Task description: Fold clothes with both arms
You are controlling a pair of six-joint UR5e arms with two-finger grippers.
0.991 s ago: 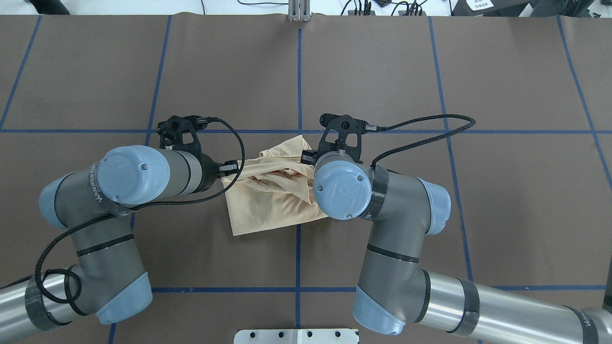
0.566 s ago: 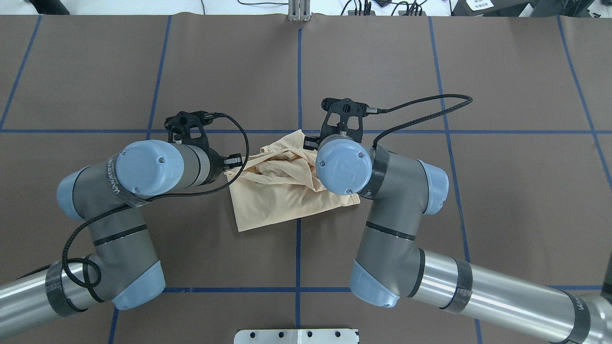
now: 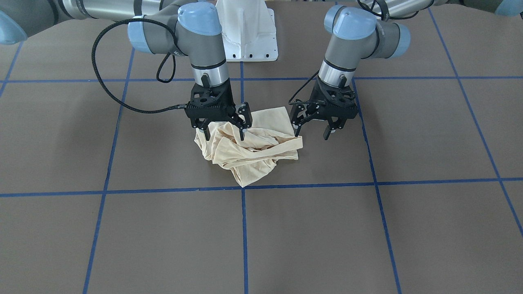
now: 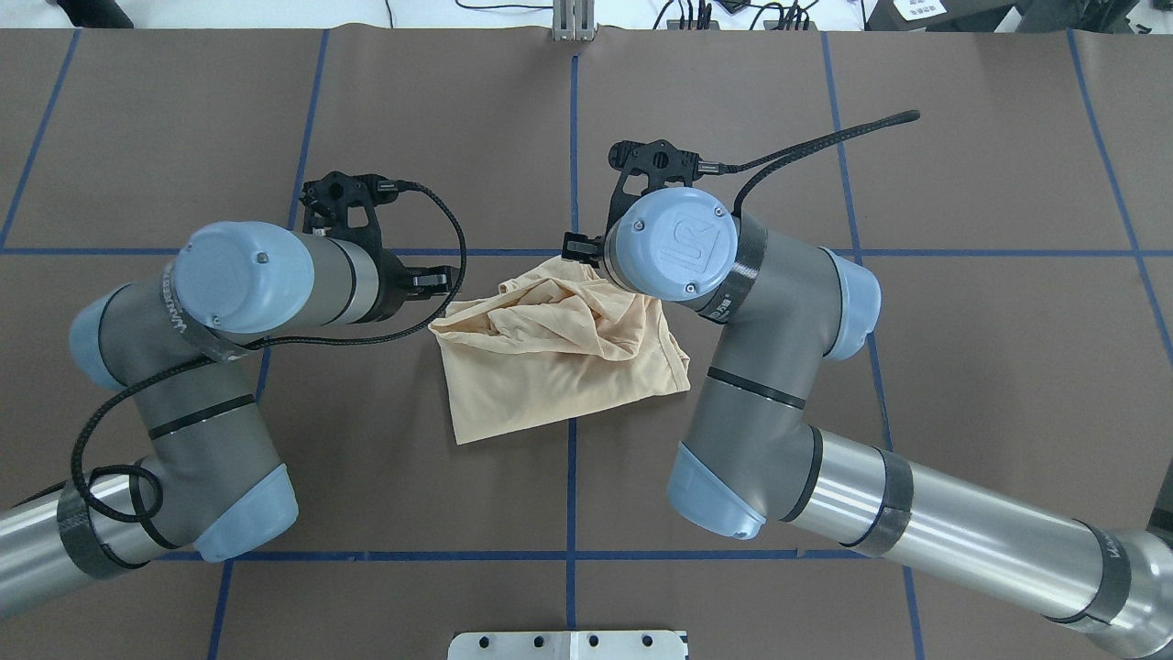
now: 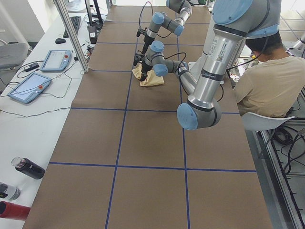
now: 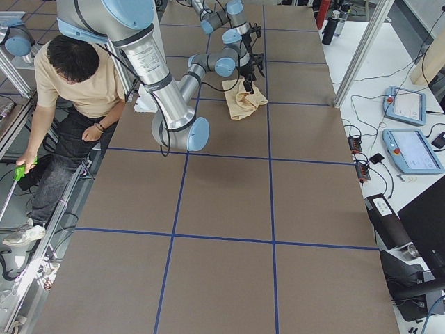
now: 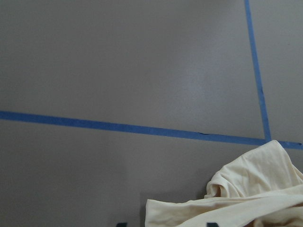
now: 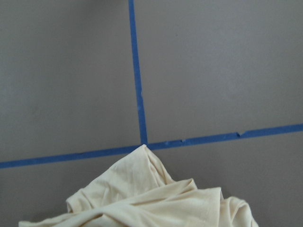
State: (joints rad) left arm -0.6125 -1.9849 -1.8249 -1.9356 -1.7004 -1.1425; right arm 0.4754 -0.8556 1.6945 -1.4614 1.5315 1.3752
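Gaping left claw (image 3: 311, 132), opening unseen overhead

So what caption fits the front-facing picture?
Left gripper and right gripper, both open, by a crumpled shirt on the table.

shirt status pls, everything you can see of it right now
The shirt is thin, pale cream-yellow fabric, lying crumpled on the brown table cover. The half nearer the robot lies fairly flat; the far half is bunched in folds, one tip reaching a crossing of blue tape. No print, label or sleeve can be made out. The open right gripper hovers above a fold; the open left gripper hangs at its edge. Neither touches the shirt.
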